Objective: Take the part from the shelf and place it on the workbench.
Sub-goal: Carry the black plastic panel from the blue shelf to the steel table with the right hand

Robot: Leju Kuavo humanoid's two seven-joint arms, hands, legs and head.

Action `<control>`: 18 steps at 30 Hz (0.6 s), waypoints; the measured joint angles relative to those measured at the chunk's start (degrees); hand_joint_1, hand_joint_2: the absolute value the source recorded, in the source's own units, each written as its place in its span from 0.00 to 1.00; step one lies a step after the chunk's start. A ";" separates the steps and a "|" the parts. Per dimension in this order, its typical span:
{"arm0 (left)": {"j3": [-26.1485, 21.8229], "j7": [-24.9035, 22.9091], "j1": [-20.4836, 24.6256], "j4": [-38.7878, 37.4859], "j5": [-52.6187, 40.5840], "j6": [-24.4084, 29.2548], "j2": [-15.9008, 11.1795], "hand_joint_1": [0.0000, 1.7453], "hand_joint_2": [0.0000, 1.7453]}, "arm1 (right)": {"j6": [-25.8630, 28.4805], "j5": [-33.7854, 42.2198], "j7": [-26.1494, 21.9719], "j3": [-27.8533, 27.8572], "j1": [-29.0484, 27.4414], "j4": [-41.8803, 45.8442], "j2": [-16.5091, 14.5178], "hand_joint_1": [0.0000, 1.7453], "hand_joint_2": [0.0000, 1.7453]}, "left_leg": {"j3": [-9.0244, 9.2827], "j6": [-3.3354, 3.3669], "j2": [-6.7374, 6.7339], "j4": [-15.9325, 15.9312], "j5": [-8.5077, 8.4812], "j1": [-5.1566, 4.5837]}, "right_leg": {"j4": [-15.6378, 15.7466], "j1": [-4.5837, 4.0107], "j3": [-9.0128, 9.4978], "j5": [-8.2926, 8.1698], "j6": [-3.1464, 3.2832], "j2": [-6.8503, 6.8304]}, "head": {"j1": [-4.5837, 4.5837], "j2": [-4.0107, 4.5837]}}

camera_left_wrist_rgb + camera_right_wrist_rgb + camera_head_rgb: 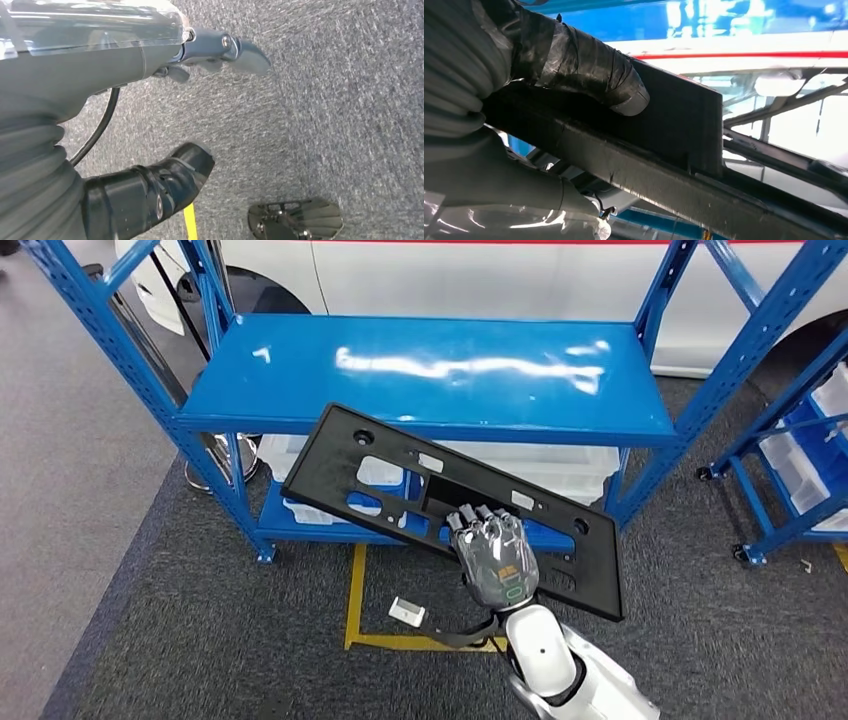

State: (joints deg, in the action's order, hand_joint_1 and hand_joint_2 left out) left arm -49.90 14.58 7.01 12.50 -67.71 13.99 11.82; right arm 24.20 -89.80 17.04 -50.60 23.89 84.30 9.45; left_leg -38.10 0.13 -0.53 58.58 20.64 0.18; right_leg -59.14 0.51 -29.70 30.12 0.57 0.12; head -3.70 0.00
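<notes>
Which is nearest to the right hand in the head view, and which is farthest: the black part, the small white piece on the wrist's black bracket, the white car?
From the right hand:
1. Black part, held in the hand.
2. Small white piece, on the wrist's black bracket to its left.
3. White car, behind the blue shelf.

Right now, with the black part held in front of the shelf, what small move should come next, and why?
Probably draw the black part back from the blue shelf. The right hand grips its near edge, it hangs tilted over the carpet, and its far edge overlaps the shelf's front lip.
</notes>
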 joint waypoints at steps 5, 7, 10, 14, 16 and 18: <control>-0.02 0.00 -0.34 0.00 0.11 -0.01 -0.01 0.00 1.00 | 0.31 0.01 -0.12 0.78 -0.46 0.09 -0.36 1.00 1.00 | -3.34 -1.46 0.15 11.10 11.51 0.51 | 0.15 0.20 -4.07 -3.83 1.65 -0.34 | 0.24 0.00; -0.02 0.00 -0.30 0.00 0.12 -0.02 0.00 0.00 1.00 | 0.40 0.00 -0.14 1.01 -0.69 0.12 -0.40 1.00 1.00 | -3.08 -1.67 0.15 16.13 12.38 0.53 | 0.04 0.15 -6.04 -5.30 1.53 -0.38 | 0.25 0.00; -0.02 0.03 -0.24 0.00 0.19 -0.02 -0.03 0.00 1.00 | 0.37 0.01 -0.30 1.18 -0.98 0.12 -0.44 1.00 1.00 | 3.69 -1.19 0.24 10.61 8.45 0.49 | -0.14 0.14 -8.45 -7.24 1.13 -0.38 | 0.26 0.00; -0.02 0.42 0.19 0.00 0.23 0.02 -0.10 0.00 1.00 | 0.38 0.01 -0.81 1.50 -1.07 0.12 -0.69 1.00 1.00 | 12.29 0.08 0.39 -2.52 10.51 -0.11 | 0.06 0.08 -9.48 -9.38 -0.17 -0.43 | 0.23 0.00; -0.03 0.66 0.09 0.00 0.25 0.03 -0.08 0.00 1.00 | 0.43 0.04 -1.20 1.72 -1.41 0.12 -0.89 1.00 1.00 | 11.79 0.92 0.24 -2.90 9.66 0.00 | -0.05 0.21 -9.74 -9.58 -0.89 -0.42 | 0.20 0.00; -0.04 0.76 -0.01 0.00 0.27 0.05 -0.05 0.00 1.00 | 0.55 0.30 -1.67 2.20 -2.05 0.12 -1.15 1.00 1.00 | 11.02 1.86 0.00 -3.13 8.40 0.19 | -3.73 0.28 -11.24 -6.39 -1.28 -0.29 | 0.15 0.00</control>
State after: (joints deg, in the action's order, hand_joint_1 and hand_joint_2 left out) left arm -49.94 15.34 7.00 12.50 -67.44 14.04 11.76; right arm 24.75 -89.50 15.37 -48.41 21.83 84.42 8.30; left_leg -27.08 1.99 -0.54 55.45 29.04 0.38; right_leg -62.87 0.80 -40.93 23.73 -0.71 -0.16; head -3.55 0.00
